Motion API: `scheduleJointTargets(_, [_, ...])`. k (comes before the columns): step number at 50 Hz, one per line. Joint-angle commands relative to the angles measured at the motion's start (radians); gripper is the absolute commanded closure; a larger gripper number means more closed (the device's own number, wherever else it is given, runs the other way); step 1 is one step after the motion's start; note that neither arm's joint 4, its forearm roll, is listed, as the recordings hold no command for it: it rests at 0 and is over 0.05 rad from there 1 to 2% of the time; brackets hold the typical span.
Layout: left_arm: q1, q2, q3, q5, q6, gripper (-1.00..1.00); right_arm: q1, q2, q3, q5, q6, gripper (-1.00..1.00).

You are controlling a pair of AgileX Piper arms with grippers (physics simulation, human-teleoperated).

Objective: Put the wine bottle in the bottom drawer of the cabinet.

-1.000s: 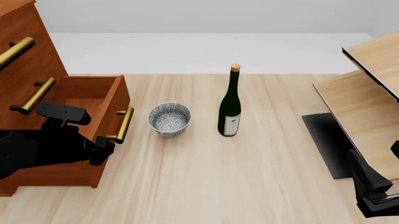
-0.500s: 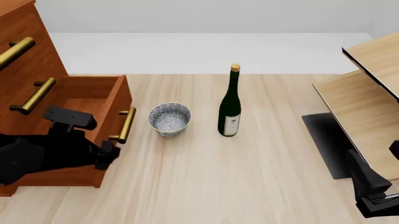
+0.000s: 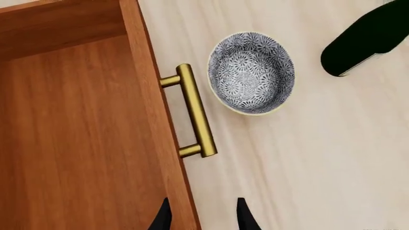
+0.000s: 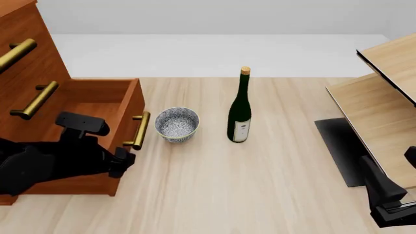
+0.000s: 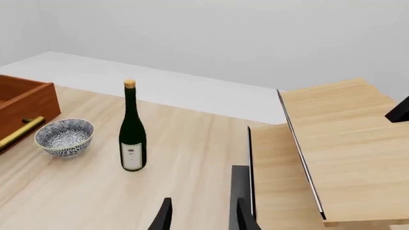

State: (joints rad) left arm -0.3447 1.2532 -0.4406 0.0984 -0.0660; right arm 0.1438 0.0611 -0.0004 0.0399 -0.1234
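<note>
A grey speckled bowl sits on the table, near an open brown drawer.

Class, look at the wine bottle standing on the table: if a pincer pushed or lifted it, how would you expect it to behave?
The wine bottle stands upright, tall and slim on a narrow base, so a push near its gold cap would probably tip it. Its dark body looks like smooth glass: likely stiff, somewhat slippery and breakable. Once on its side, its round shape would probably let it roll, perhaps towards the bowl.
</note>
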Motion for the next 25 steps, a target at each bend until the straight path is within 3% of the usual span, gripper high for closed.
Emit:
scheduleJointTargets(1, [-0.043,0.018,0.018,-0.007,-0.008,-1.0,0.004,-0.002,0.0,0.004,-0.002,-1.0])
scheduleJointTargets(25, [-0.106,0.009,0.026,-0.018,-0.033,-1.0,0.013,-0.006,0.0,0.012,-0.001,-1.0])
